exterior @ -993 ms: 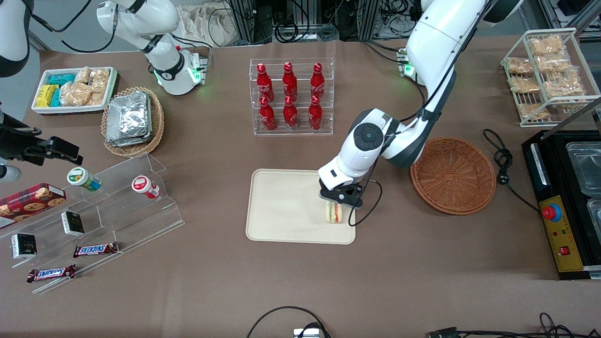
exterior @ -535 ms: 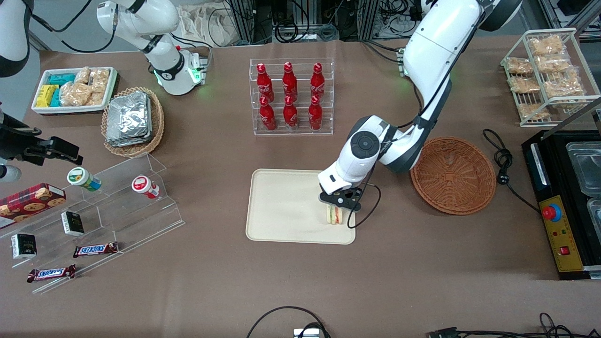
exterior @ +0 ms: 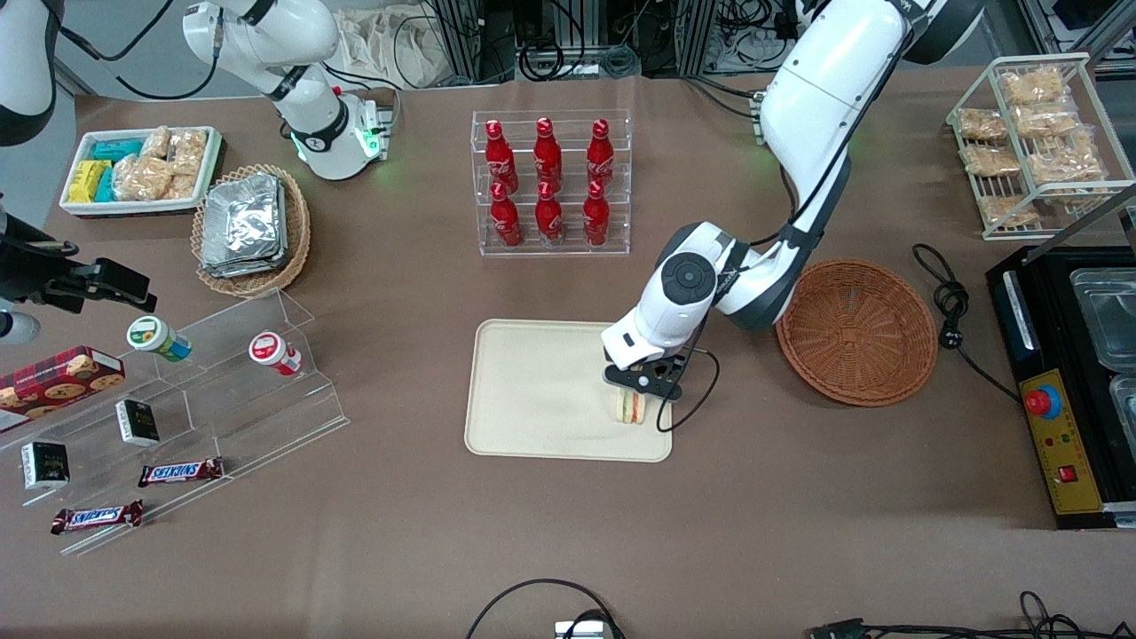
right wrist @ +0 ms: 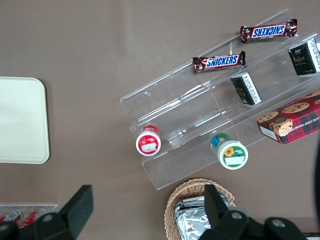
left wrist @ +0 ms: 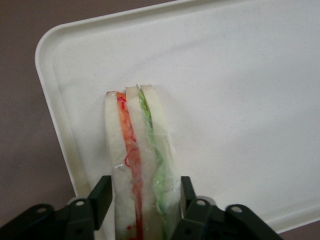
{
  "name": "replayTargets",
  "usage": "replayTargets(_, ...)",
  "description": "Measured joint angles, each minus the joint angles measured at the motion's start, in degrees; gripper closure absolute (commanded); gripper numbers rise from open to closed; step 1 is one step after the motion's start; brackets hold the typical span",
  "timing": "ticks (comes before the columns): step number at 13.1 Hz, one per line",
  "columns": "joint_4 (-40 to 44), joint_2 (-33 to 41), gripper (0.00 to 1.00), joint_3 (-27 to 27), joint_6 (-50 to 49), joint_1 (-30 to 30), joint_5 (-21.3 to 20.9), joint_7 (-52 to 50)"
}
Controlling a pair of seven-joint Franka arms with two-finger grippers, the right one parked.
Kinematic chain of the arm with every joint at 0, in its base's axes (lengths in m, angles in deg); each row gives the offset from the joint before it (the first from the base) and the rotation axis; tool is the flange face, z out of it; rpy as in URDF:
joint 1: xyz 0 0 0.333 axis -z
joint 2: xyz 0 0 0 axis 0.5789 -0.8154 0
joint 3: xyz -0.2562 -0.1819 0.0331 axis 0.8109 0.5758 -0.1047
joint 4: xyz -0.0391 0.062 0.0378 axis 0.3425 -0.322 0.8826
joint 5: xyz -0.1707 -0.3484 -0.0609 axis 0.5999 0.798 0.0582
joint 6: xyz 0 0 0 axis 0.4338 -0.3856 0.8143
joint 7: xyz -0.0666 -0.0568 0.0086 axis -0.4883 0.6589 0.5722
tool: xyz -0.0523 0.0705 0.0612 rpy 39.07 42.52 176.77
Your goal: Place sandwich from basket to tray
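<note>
The sandwich [exterior: 632, 408] [left wrist: 135, 150], a clear-wrapped wedge of white bread with orange and green layers, stands on edge on the cream tray [exterior: 541, 390] [left wrist: 240, 100], close to the tray's rim at the working arm's end. My gripper [exterior: 635, 390] [left wrist: 146, 195] hangs straight above it, open. One finger [left wrist: 103, 192] is on each side of the wedge, with only a thin gap to the wrap. The reddish-brown wicker basket [exterior: 856, 330] sits beside the tray toward the working arm's end and holds nothing.
A clear rack of red bottles [exterior: 550, 182] stands farther from the front camera than the tray. A black cable [exterior: 688, 404] loops off the wrist over the tray's edge. A black control box [exterior: 1065, 382] lies at the working arm's end. Acrylic steps with snacks [exterior: 186, 390] lie toward the parked arm's end.
The wrist has dropped slightly and the sandwich has come down to stand upright on the tray. Over the last half second almost nothing has moved.
</note>
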Motion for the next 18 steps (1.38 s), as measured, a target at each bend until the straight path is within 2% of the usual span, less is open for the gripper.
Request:
replayTargets(6,1.99,-0.01,0.00,-0.14,-2.25,0.00,-0.01,-2.87)
replayTargets(10,9.47,0.02,0.00,-0.70,-11.78,-0.08,-0.02,-5.42)
replayTargets(13,12.36,0.12,0.00,-3.04,-16.22,-0.19,-0.05,-6.96)
replayTargets(18,21.28,2.29,0.00,-4.50,-34.08,-4.27,-0.13,-7.78)
